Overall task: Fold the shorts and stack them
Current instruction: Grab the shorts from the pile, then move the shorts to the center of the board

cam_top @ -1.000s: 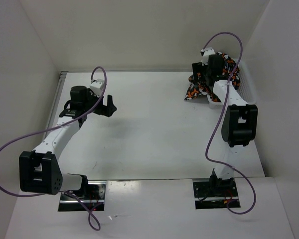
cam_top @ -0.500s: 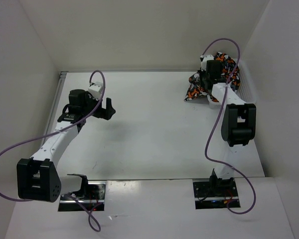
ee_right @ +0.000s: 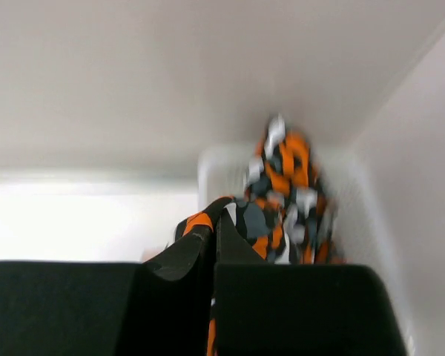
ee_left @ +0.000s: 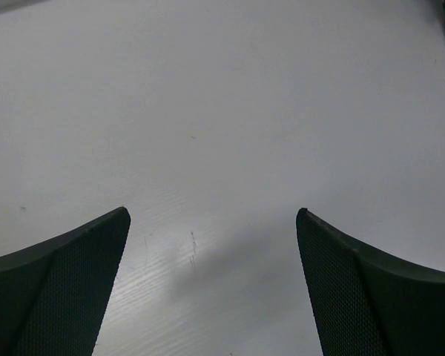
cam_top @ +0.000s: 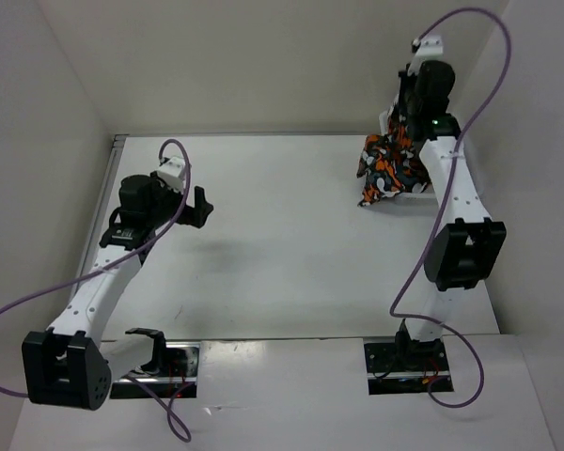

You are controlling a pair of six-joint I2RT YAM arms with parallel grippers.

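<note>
At far right, right end effector [ee_right: 213,246] pinches shorts [cam_top: 387,169].

Two robot arms: left arm [cam_top: 99,282], right arm [cam_top: 456,188]. Two grippers: left gripper [cam_top: 199,205], right gripper [ee_right: 213,245]. Two purple cables: left cable [cam_top: 28,292], right cable [cam_top: 393,299]. One bunch of shorts [cam_top: 387,169], pairs within impossible to count. One white mesh basket [ee_right: 221,172]. One table [cam_top: 282,244].

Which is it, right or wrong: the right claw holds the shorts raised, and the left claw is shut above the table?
Wrong: the left claw is open, as the left wrist view shows. The right claw does hold the shorts raised.
</note>
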